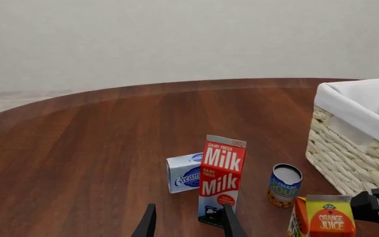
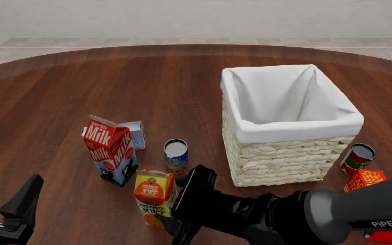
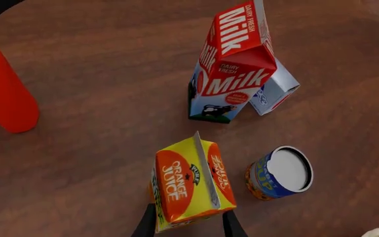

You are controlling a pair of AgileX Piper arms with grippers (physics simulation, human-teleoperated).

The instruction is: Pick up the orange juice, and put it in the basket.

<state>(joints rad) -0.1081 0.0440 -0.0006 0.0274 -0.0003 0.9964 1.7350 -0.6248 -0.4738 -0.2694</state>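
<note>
The right pincer [image 3: 188, 223] sat low over the juice [image 3: 191, 185], its two fingers [image 3: 147, 223] straddling the carton's lower part, one on each side. Whether they pressed on the carton or only flanked it could not be told. In the front view the right pincer [image 2: 182, 204] came in from the right, close against the juice [image 2: 155, 202], which stood upright on the worktop [image 2: 59, 87] near the front edge.

Just beyond the juice stood a small blue can [image 2: 176, 155], and to its left the milk [image 2: 111, 150], upright, with a small white-and-blue box [image 2: 136, 133] touching its far side. The right wrist view showed the same group: the can [image 3: 280, 173] beside the juice, the milk [image 3: 232, 64] farther off with the box [image 3: 275, 91] behind it, and a red cylinder [image 3: 2, 91] well apart.

The basket [image 2: 285, 158] stood to the right of the can, well apart from the juice, its white liner folded over the rim. Beside its right lower corner were a red-and-green can [image 2: 357, 157] and a red box [image 2: 364, 179].

The left pincer [image 2: 8, 201] hung at the lower left, jaws wide and holding nothing. Its own view showed its fingertips [image 1: 188, 224] spread apart before the milk [image 1: 221, 180].
</note>
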